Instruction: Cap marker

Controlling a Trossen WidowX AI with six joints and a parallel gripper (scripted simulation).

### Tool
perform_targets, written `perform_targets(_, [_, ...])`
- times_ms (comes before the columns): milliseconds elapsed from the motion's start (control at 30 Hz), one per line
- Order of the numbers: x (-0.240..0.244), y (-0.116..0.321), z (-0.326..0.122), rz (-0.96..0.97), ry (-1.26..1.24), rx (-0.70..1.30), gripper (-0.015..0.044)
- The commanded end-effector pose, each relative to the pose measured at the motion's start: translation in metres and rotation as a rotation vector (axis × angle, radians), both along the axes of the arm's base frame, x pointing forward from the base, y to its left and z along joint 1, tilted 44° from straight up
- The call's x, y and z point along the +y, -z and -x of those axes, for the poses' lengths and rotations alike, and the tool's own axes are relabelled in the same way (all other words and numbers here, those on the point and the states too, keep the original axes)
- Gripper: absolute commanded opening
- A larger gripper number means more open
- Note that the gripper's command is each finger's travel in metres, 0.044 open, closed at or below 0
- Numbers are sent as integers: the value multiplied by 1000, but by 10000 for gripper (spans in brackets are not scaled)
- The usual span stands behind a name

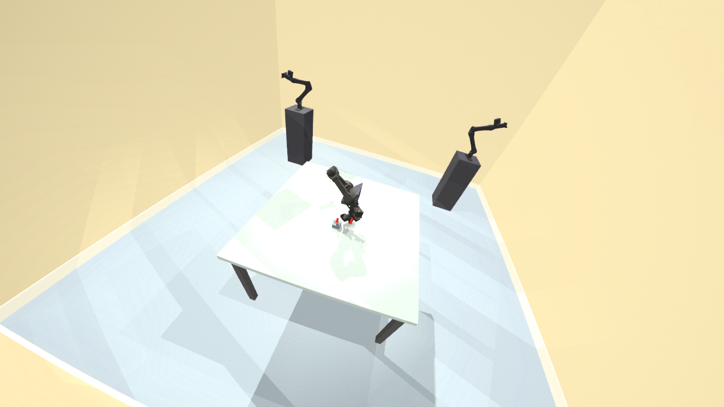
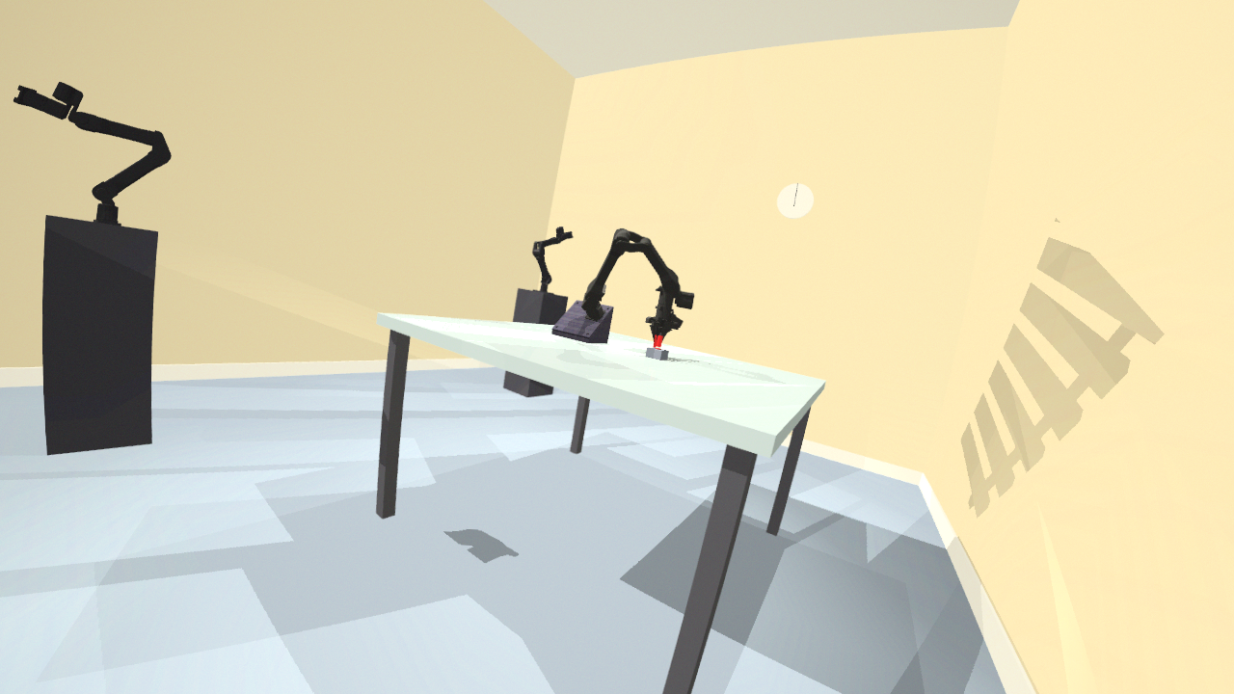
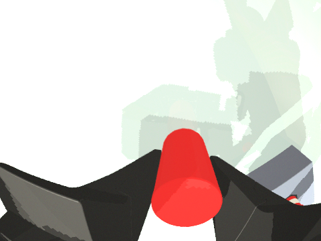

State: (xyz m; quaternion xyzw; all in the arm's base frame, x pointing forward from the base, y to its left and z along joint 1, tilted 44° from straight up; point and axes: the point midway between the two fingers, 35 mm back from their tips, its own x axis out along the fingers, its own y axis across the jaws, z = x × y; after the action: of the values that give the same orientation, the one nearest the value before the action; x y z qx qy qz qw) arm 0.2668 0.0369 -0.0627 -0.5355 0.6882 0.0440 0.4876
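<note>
Your gripper point(image 3: 184, 183) is clamped on the red cap point(image 3: 186, 179): in the wrist view, low in the middle of the frame, the two dark fingers press against its sides, about halfway along its length. The cap is a short, smooth, slightly tapered cylinder. Expect it to be light and rigid, and probably slick, so it may pivot or slide between the pads when you push down. A hold around the mid-body, as you have it, looks sensible; keep the open end free and the cap's axis upright.

At the lower right edge of that view you can see a corner of the grey holder block point(image 3: 285, 171), with a sliver of the marker point(image 3: 293, 200) showing red and white just beside the right finger. In the top view, near the middle of the frame, the marker point(image 1: 337, 220) stands in the block point(image 1: 336, 226) just left of the gripper point(image 1: 350, 219), on the white table point(image 1: 304, 263). The cap is raised off the table.

The click will likely need a firm, straight push; off-axis pressure could tilt the marker.
</note>
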Motion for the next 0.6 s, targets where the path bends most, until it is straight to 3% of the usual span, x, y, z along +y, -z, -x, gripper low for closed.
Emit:
perform_targets(0, [11, -10, -2, -10, 2, -13, 0])
perform_targets(567, [22, -51, -16, -11, 2, -13, 0])
